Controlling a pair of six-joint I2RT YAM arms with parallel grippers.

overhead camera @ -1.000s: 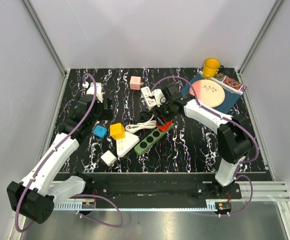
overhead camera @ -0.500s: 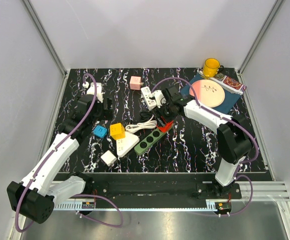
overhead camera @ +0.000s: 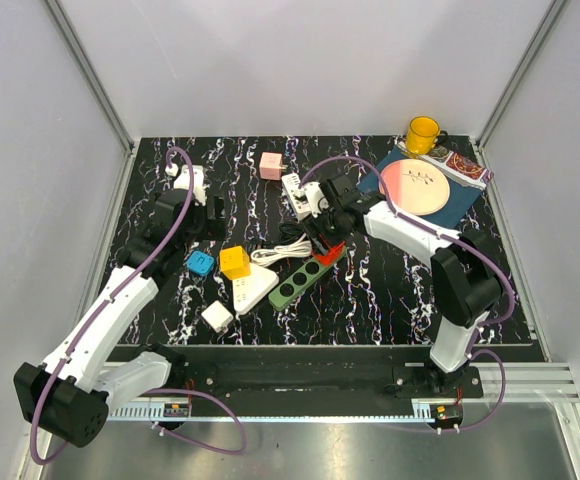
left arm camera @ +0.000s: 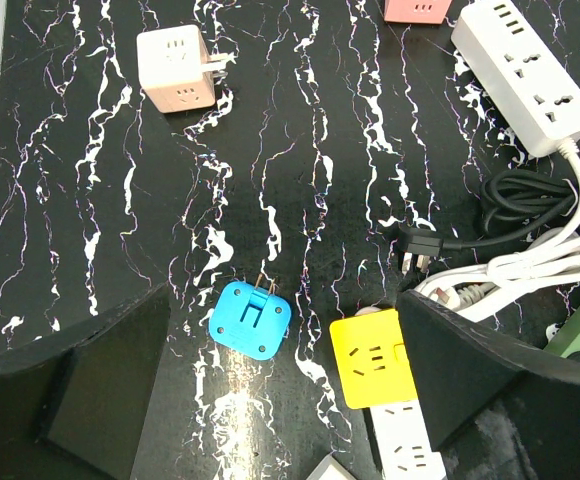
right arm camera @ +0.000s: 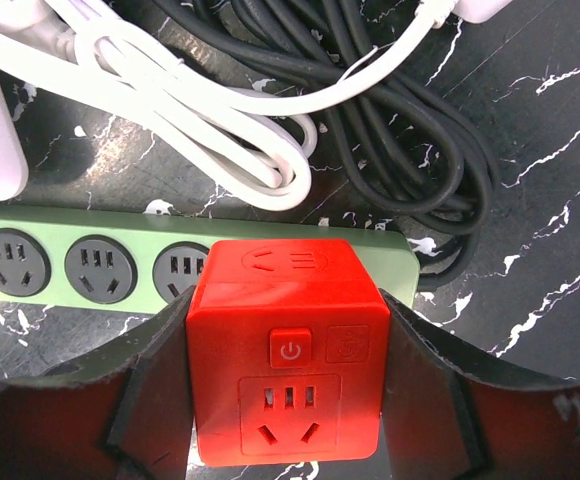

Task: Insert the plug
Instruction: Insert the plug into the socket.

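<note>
— Plug cube [right arm camera: 285,350], the red one: where is it?
— Clamped in the right gripper [right arm camera: 285,405], a finger pressed to either side. It sits over one end of the green power strip [right arm camera: 70,265], near the middle of the table. Three of the strip's sockets show beside it. Whether its pins are in, I can't tell.
— Any writing on it?
— No brand I can read. There's a power symbol on a small square button, with a socket face below that.
— Anything changed in the last second?
— Barely. The right wrist has edged a little downward, and the cube has gone with it. The left arm hasn't stirred.
— And the left gripper [left arm camera: 282,375]?
— Spread wide and holding nothing, above a blue adapter [left arm camera: 250,318] lying on the table. A yellow cube [left arm camera: 373,358] is just beside that.
— What crowds the strip?
— A looped white cable [right arm camera: 170,110] and a black cable [right arm camera: 410,120] lie bundled right against its far edge. A white power strip [overhead camera: 298,193] is close behind the gripper. A pink cube [overhead camera: 270,165] lies right beside it, and a yellow mug [overhead camera: 422,133] and a plate [overhead camera: 415,185] are off in the far right corner.
</note>
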